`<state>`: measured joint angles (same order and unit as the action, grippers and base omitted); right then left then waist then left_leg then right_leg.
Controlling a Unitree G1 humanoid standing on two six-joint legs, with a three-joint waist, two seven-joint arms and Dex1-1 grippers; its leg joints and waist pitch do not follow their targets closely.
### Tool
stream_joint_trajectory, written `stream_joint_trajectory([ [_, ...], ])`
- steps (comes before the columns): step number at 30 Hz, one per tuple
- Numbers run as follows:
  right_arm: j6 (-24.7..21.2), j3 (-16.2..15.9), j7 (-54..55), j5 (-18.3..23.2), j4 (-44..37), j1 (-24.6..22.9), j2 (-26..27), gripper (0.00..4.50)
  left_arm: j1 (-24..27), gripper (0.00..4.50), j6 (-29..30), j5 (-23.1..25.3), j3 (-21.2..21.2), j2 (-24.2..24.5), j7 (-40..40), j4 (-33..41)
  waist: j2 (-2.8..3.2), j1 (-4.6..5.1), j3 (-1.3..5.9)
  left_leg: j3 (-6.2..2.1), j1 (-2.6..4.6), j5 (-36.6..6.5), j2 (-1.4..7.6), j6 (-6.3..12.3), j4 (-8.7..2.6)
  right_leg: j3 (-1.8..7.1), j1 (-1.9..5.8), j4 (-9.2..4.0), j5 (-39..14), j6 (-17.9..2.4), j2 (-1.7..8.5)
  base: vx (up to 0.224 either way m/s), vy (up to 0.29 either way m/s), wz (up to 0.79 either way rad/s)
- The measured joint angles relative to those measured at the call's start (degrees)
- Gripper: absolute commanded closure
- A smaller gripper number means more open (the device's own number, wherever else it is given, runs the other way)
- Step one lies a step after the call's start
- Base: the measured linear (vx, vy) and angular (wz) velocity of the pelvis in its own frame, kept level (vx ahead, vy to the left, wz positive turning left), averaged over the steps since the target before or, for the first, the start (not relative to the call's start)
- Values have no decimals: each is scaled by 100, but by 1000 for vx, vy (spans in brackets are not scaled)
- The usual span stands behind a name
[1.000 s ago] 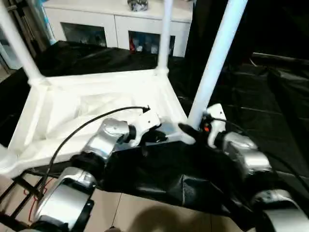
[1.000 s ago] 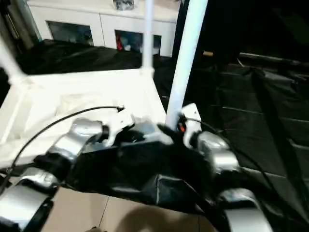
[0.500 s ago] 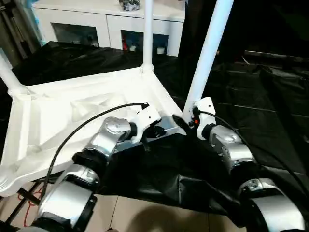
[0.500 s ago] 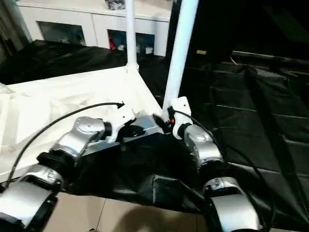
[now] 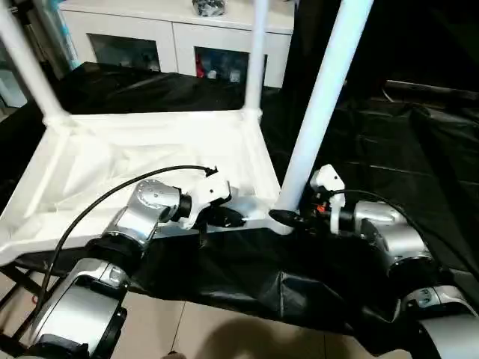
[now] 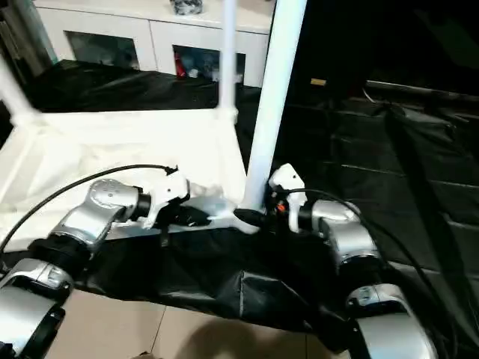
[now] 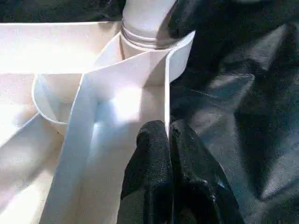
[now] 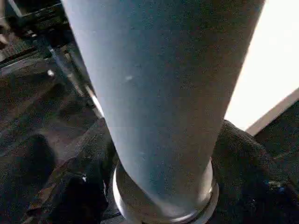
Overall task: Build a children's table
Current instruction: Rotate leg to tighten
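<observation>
Leg (image 5: 322, 97) is being fixed in: right gripper (image 5: 293, 218) hugs it, left gripper (image 7: 169, 140) pinches tabletop rim (image 7: 167, 88); next, twist.

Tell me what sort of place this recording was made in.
Probably an indoor room set up as a test space: a white cabinet with glass-fronted compartments along the back, black sheeting over the work surface, tiled floor below.

I can't read any text, label, brand, number or sign from here. A small yellowish tag (image 6: 319, 81) sits on the dark backdrop just beside the near leg (image 6: 271, 97) of the children's table (image 5: 135, 149), but whatever is on it is too small for me to make out.
</observation>
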<state>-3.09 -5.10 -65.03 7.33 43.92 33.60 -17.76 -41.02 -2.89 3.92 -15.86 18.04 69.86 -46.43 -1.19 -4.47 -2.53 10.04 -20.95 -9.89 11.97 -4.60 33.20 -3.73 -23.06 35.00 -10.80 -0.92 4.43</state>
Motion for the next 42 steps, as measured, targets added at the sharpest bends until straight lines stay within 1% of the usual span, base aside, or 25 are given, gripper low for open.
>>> stream_joint_trajectory([
  [3, -34, 0, -69, -12, -38, -6, -38, 177, 0, 450, -9, -2, -1, 25, 55, 1, -1, -32, 1, 1, 0, -1, 0, 0, -4, -1, -1, -2, -1, 1, 0, 0, 0, 0],
  [4, -43, 0, -85, -12, -57, -15, -38, 191, 0, 450, -9, -5, -1, 29, 75, 2, -1, -36, 1, 1, 0, -1, 0, -1, -5, -1, -1, -2, -2, 2, 0, 0, 0, 0],
  [6, -62, 0, -116, -14, -91, -29, -37, 201, 0, 450, -5, -18, -1, 41, 116, 4, -1, -44, 1, 1, 0, -1, 1, -1, -7, -2, -2, -2, -2, 3, 0, 0, 0, 0],
  [10, -144, 6, -135, -6, -198, -96, -33, 205, 0, 450, 21, -25, -4, 13, 139, 9, 0, -57, 1, 1, 1, 0, 1, -1, -6, -1, -1, -2, -2, 3, 0, 0, 0, 0],
  [13, -181, 78, -3, 7, -294, -186, 27, 206, 1, 450, 120, -27, 15, -25, 108, 13, -1, -63, 1, 1, 7, 0, 0, -1, -5, 0, 4, -1, -2, 3, 0, 0, 0, 0],
  [14, -185, 122, 144, 5, -272, -188, 92, 206, 1, 450, 162, -23, 33, -29, 42, 11, -3, -52, 2, 1, 11, 0, 0, -2, -4, 2, 4, 0, -1, 2, 0, 0, 0, 0],
  [16, -148, 289, 765, -18, -79, -135, 340, 207, -1, 450, 250, 28, 82, -87, -289, -7, -6, -9, 4, 1, 11, 0, 0, -3, -4, 4, 9, 4, 4, -2, 0, 0, 0, 0],
  [18, -134, 434, 1587, -32, 210, 50, 616, 207, -10, 450, 318, 80, 149, -193, -700, -61, -5, 81, 4, -3, 32, 0, -4, -5, -4, 4, 9, 1, 2, 5, 1, 0, 0, 0],
  [21, -145, 578, 2331, -40, 429, 207, 810, 207, -18, 450, 419, 120, 175, -398, -1102, -98, -7, 139, 4, -4, 50, 0, -7, -6, -6, 7, 18, -2, -6, 21, 1, 0, 0, 0],
  [23, -151, 640, 2647, -46, 483, 245, 892, 207, -18, 450, 449, 148, 197, -491, -1263, -119, -7, 140, 4, -4, 51, 0, -7, -6, -10, 7, 18, -2, -6, 21, 1, 0, 0, 0],
  [27, -102, 767, 3611, -148, 770, 465, 1233, 207, -39, 450, 632, 253, 259, -662, -1718, -121, -5, 162, 7, -4, 66, 0, -9, -7, -21, 7, 24, -2, -5, 21, 1, 0, 0, 0],
  [28, -80, 774, 3691, -147, 801, 474, 1250, 172, -41, 450, 648, 253, 259, -682, -1765, -120, -5, 161, 7, -4, 67, 0, -9, -7, -22, 7, 25, -2, -5, 22, 1, 0, 0, 0],
  [30, -42, 793, 3694, -146, 808, 476, 1261, 137, -41, 450, 648, 252, 258, -692, -1773, -114, -5, 157, 7, -4, 66, 0, -9, -7, -23, 7, 26, -3, -5, 22, 1, 0, 0, 0],
  [32, -37, 797, 3699, -148, 867, 464, 1258, 131, -40, 450, 618, 250, 246, -733, -1756, -106, -4, 148, 6, -3, 58, 0, -10, -7, -22, 8, 23, -4, -1, 14, 1, 0, 0, 0],
  [33, -27, 796, 3677, -158, 873, 464, 1250, 102, -40, 450, 587, 249, 245, -731, -1711, -103, -4, 139, 6, -3, 54, 0, -9, -7, -23, 8, 22, -6, 9, -3, 1, 0, 0, 0],
  [34, -12, 789, 3614, -176, 873, 463, 1233, 102, -40, 450, 566, 250, 245, -720, -1681, -103, -4, 136, 6, -3, 54, 0, -9, -6, -23, 8, 22, -6, 8, -1, 1, 0, 0, 0],
  [35, 18, 742, 3490, -230, 867, 461, 1188, 93, -40, 450, 526, 249, 243, -701, -1628, -103, -5, 133, 6, -3, 52, 0, -9, -6, -23, 8, 21, -7, 6, 2, 1, 0, 0, 0],
  [37, 103, 658, 3092, -270, 816, 421, 1064, 93, -39, 450, 467, 242, 235, -654, -1463, -79, -5, 127, 6, -3, 40, -3, -9, -5, -29, 6, 13, -13, 2, 7, 1, 0, 0, 0],
  [38, 142, 596, 2786, -265, 740, 363, 949, 93, -25, 450, 438, 234, 221, -606, -1340, -35, -4, 123, 6, -2, 34, -4, -9, -5, -33, 6, 8, -17, 1, 9, 1, 0, 0, 0],
  [39, 205, 487, 2296, -249, 547, 196, 753, 93, 8, 450, 405, 192, 187, -517, -1117, 34, -4, 110, 6, -2, 28, -4, -9, -4, -41, 2, 4, -22, -2, 9, 0, 0, 0, 0],
  [42, 333, 393, 1511, -202, 286, -39, 527, 93, 38, 450, 325, 124, 161, -344, -701, 84, -1, 82, 4, 0, 28, -3, -5, -2, -49, -5, 0, -19, -7, 6, -2, 0, 0, 0],
])
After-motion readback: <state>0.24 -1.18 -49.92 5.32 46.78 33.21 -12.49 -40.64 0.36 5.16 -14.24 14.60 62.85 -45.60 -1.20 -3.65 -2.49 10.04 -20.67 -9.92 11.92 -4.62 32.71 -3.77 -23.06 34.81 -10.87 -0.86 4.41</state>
